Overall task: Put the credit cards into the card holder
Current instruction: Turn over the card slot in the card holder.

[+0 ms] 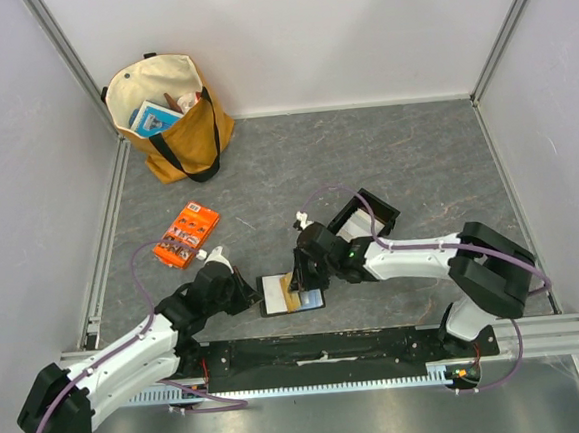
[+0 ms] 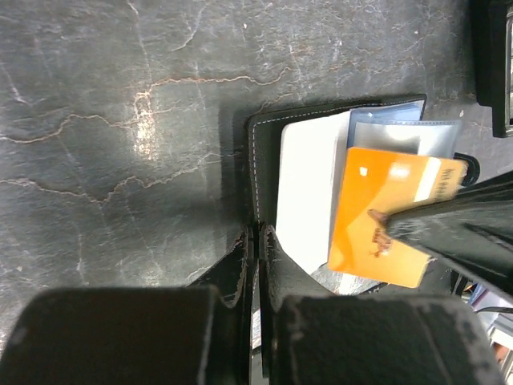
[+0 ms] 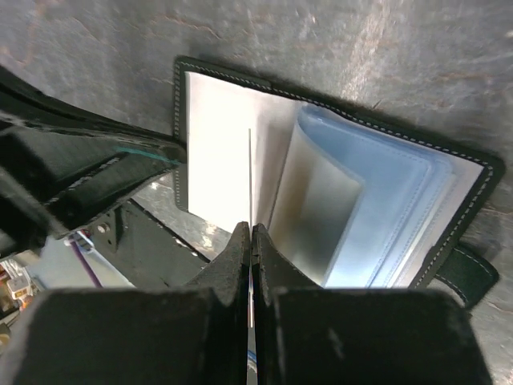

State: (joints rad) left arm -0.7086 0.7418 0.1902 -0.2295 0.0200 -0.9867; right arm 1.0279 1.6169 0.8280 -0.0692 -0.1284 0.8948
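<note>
The black card holder (image 1: 276,296) lies open on the table between the arms, its blue-edged slots (image 3: 385,208) fanned up. My left gripper (image 2: 259,237) is shut on the edge of its black cover (image 2: 258,152) and pins it down. My right gripper (image 3: 251,233) is shut on an orange credit card (image 2: 385,216), which shows edge-on in the right wrist view (image 3: 250,172). The card is held tilted over the open slots, next to a white insert (image 2: 309,184). Other credit cards are not clearly visible.
A black shallow tray (image 1: 363,218) stands just behind the right gripper. An orange printed packet (image 1: 187,235) lies to the left. A tan tote bag (image 1: 171,115) stands in the far left corner. Walls enclose the table on three sides.
</note>
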